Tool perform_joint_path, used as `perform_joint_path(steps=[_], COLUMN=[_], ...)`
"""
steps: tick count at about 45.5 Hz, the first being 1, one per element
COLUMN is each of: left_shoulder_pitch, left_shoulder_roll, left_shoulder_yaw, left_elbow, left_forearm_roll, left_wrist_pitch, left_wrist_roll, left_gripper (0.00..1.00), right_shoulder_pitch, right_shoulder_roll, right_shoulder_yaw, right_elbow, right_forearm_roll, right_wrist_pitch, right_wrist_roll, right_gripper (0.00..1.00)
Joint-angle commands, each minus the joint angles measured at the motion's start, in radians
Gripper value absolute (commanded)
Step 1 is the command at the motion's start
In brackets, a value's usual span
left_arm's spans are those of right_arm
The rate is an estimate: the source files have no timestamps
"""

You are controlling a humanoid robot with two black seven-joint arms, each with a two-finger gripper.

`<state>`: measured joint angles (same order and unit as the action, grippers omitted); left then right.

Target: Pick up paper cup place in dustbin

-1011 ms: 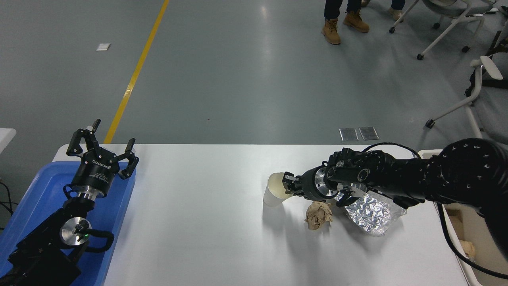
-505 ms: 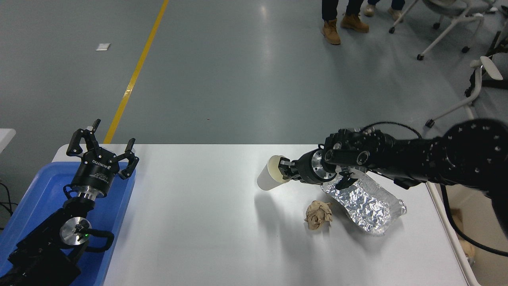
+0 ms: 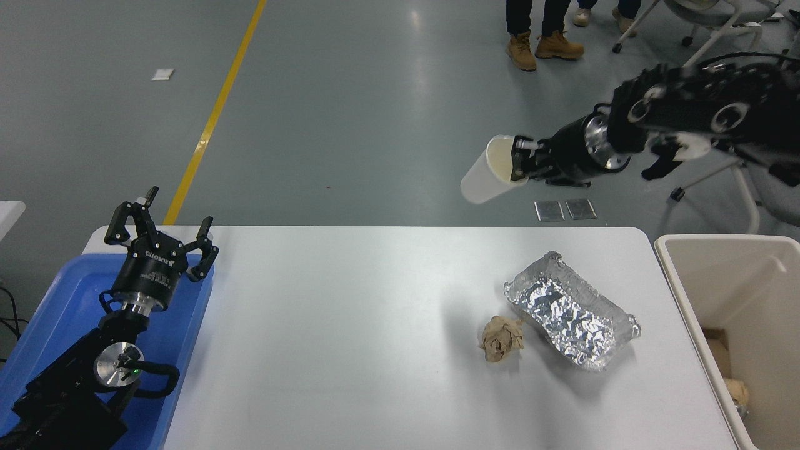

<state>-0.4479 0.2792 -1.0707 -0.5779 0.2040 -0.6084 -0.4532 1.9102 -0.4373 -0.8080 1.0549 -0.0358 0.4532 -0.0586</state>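
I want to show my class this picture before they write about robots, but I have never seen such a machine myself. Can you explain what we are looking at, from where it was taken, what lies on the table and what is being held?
The camera sits high on the robot itself, looking forward and down over a white table. The two black arms are the robot's own. Each ends in a pincer. The left pincer is open and rests above a blue tray at the lower left. The right pincer is raised high and grips the rim of a white paper cup, which is tilted in the air. On the table lie a crumpled brown paper ball and a crinkled foil tray. The beige dustbin stands at the right. A person's boots show at the top.
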Motion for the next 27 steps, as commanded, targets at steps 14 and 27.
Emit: perform_joint_path(steps=[14, 27], left_shoulder_pitch=[0.0, 0.0], left_shoulder_roll=[0.0, 0.0], left_shoulder_yaw=[0.0, 0.0], left_elbow=[0.0, 0.001], left_forearm_roll=[0.0, 0.0], left_wrist_pitch=[-0.001, -0.001], left_wrist_roll=[0.001, -0.001], left_gripper=[0.98, 0.98], right_shoulder_pitch=[0.19, 0.041], right_shoulder_roll=[-0.135, -0.118], right_shoulder_yaw=[-0.01, -0.01], right_elbow=[0.068, -0.126], right_forearm_roll=[-0.01, -0.036], right_wrist_pitch=[0.081, 0.067], right_wrist_roll=[-0.001, -0.001], right_gripper=[0.0, 0.0])
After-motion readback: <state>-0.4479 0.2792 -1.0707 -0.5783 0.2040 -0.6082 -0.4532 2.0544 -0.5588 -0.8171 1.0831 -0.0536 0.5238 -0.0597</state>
